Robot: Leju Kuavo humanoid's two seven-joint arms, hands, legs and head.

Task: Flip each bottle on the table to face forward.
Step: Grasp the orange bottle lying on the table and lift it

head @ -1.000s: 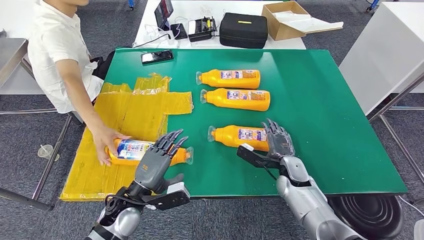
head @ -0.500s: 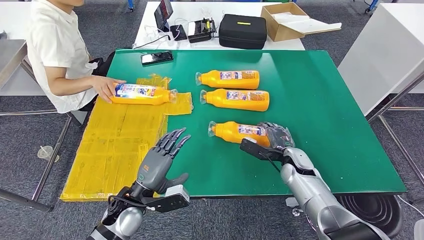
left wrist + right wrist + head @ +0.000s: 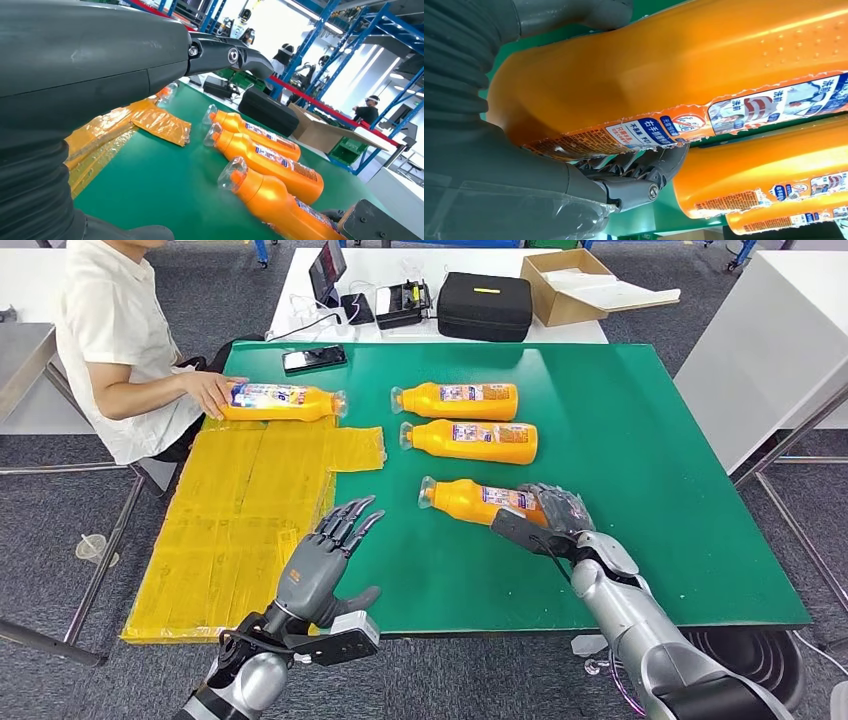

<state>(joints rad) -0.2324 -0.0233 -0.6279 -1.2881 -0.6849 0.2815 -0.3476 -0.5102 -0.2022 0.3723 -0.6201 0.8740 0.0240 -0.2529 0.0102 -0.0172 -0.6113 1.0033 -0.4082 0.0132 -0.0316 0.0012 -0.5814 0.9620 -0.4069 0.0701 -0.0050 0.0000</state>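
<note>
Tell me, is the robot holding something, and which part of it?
Yes. The right robot hand grips the nearest orange bottle by its bottom end, away from the cap. The left robot hand holds nothing, its fingers spread.

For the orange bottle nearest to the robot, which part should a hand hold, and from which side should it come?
Probably the wide base end of the nearest bottle, from the robot's right. It lies flat, neck pointing left, and the right hand already wraps that end.

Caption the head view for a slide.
Right hand grips the nearest orange bottle; left hand hovers open.
</note>
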